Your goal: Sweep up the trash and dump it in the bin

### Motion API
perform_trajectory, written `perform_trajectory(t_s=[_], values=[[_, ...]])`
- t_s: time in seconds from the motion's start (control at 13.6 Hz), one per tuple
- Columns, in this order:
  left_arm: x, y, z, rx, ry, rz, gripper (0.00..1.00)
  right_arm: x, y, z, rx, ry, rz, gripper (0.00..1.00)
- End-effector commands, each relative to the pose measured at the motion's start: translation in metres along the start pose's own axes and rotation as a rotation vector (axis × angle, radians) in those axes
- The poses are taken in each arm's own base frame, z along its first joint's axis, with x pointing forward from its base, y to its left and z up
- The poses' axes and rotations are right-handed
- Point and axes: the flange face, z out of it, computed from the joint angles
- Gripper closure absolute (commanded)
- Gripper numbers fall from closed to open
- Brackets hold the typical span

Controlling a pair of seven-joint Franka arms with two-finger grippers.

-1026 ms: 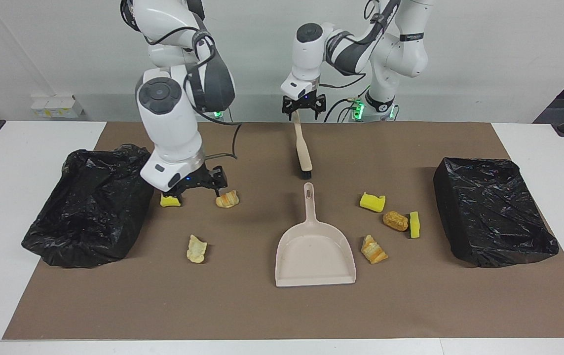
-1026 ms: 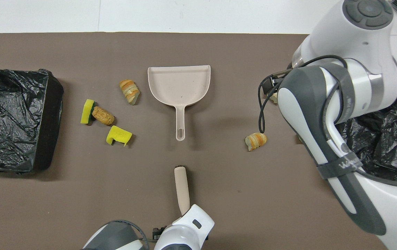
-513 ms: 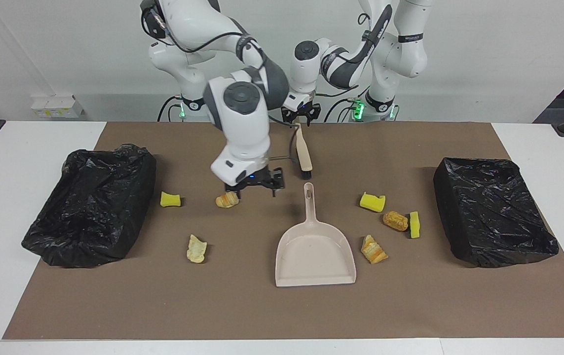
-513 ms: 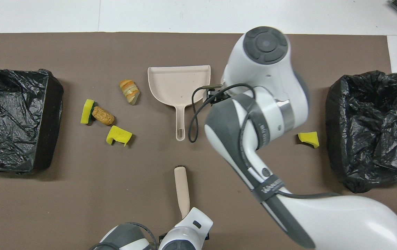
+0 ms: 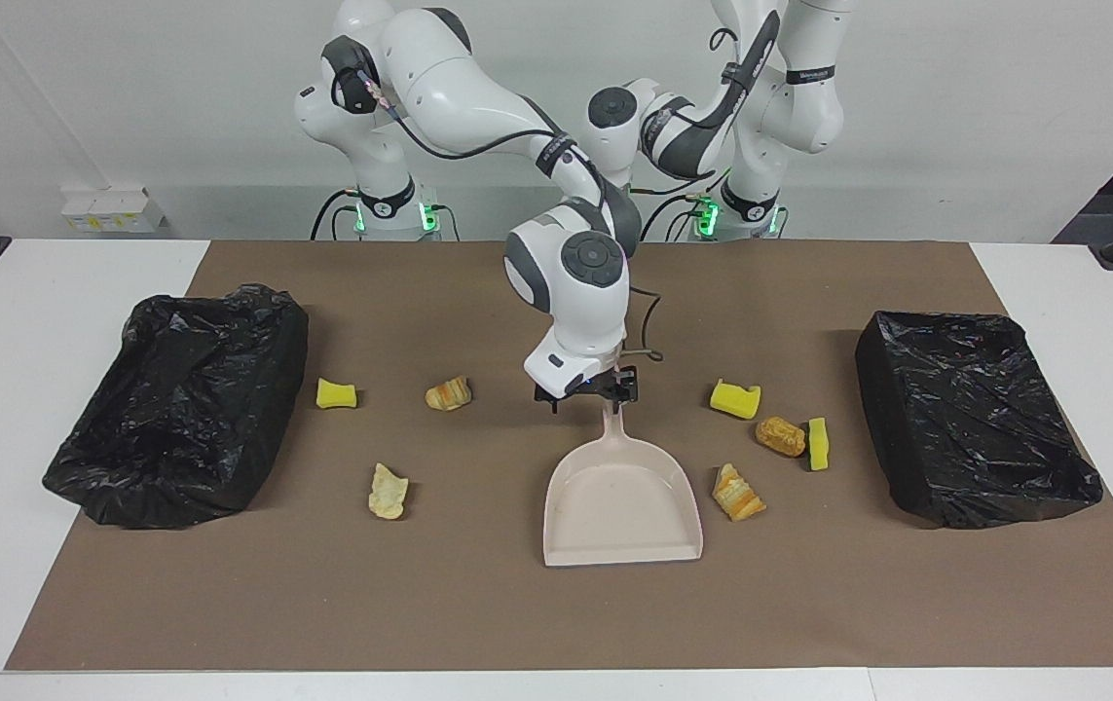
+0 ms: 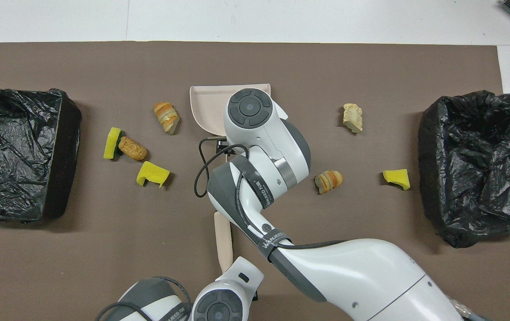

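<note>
Two black-lined bins (image 5: 181, 404) (image 5: 975, 414), one beige dustpan (image 5: 622, 501), one brush (image 6: 224, 240), three yellow sponge chunks (image 5: 336, 393) (image 5: 734, 398) (image 5: 817, 443), four bread-like lumps (image 5: 448, 393) (image 5: 388, 491) (image 5: 737, 492) (image 5: 779, 435), two arms.

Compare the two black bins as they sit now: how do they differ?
The bin at the left arm's end keeps a boxy shape with straight rims; the bin at the right arm's end is slumped and crumpled. Three trash pieces lie toward the slumped bin, a yellow chunk closest; four lie toward the boxy one. Both are lined with black plastic and show no trash inside.
</note>
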Motion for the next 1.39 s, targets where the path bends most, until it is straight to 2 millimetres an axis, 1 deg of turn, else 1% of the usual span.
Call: perform_trajectory(t_s=[0.0, 0.07, 0.15, 0.22, 0.29, 0.37, 0.44, 0.51, 0.59, 0.66, 0.73, 0.81, 0.88, 0.95, 1.03, 1.1, 1.17, 1.25, 1.32], values=[[0.027, -0.027, -0.024, 0.062, 0.0, -0.017, 1.0, 0.002, -0.004, -0.012, 0.03, 0.009, 0.051, 0.01], [0.041, -0.043, -0.04, 0.092, -0.007, -0.03, 1.0, 0.001, -0.005, -0.013, 0.031, 0.008, 0.059, 0.05], [0.051, -0.061, -0.051, 0.123, -0.012, -0.014, 1.0, -0.002, -0.008, -0.016, 0.028, 0.016, 0.049, 0.14], [0.061, -0.077, -0.064, 0.13, -0.001, -0.005, 1.0, -0.01, -0.018, -0.018, 0.033, 0.008, 0.038, 0.14], [0.074, -0.1, -0.078, 0.114, 0.007, -0.01, 1.0, -0.015, -0.025, -0.016, 0.039, 0.008, 0.028, 0.16], [0.084, -0.123, -0.094, 0.096, 0.013, 0.007, 1.0, -0.016, -0.026, -0.015, 0.036, 0.007, 0.029, 0.16], [0.095, -0.146, -0.108, 0.091, 0.015, 0.019, 1.0, -0.023, -0.033, -0.005, 0.021, 0.002, 0.028, 0.16], [0.111, -0.17, -0.118, 0.086, 0.005, 0.019, 1.0, -0.027, -0.04, 0.0, 0.023, 0.01, 0.026, 0.17], [0.125, -0.188, -0.123, 0.074, 0.003, 0.019, 1.0, -0.028, -0.039, 0.0, 0.014, 0.008, 0.024, 0.25], [0.141, -0.206, -0.125, 0.065, 0.01, -0.005, 1.0, -0.027, -0.038, 0.0, 0.011, 0.008, 0.023, 0.39], [0.16, -0.227, -0.13, 0.068, 0.034, -0.039, 1.0, -0.027, -0.038, 0.0, 0.01, 0.009, 0.024, 0.58], [0.177, -0.245, -0.13, 0.064, 0.047, -0.051, 1.0, -0.027, -0.037, -0.001, 0.004, 0.014, 0.019, 0.92], [0.188, -0.266, -0.131, 0.059, 0.064, -0.04, 1.0, -0.024, -0.033, -0.004, -0.016, 0.034, 0.004, 1.0], [0.198, -0.288, -0.129, 0.054, 0.074, -0.037, 1.0, -0.023, -0.031, -0.005, -0.035, 0.048, -0.009, 1.0], [0.21, -0.304, -0.125, 0.051, 0.097, -0.03, 1.0, -0.021, -0.027, -0.011, -0.039, 0.045, -0.004, 1.0], [0.221, -0.32, -0.127, 0.037, 0.146, -0.055, 1.0, -0.019, -0.023, -0.018, -0.037, 0.051, -0.002, 1.0], [0.229, -0.327, -0.12, 0.037, 0.146, -0.053, 1.0, -0.019, -0.02, -0.035, -0.022, 0.065, -0.014, 1.0], [0.239, -0.329, -0.101, 0.049, 0.118, -0.036, 1.0, -0.02, -0.019, -0.049, -0.01, 0.077, -0.037, 1.0], [0.249, -0.328, -0.083, 0.061, 0.105, -0.029, 1.0, -0.022, -0.017, -0.056, -0.008, 0.076, -0.069, 1.0]])
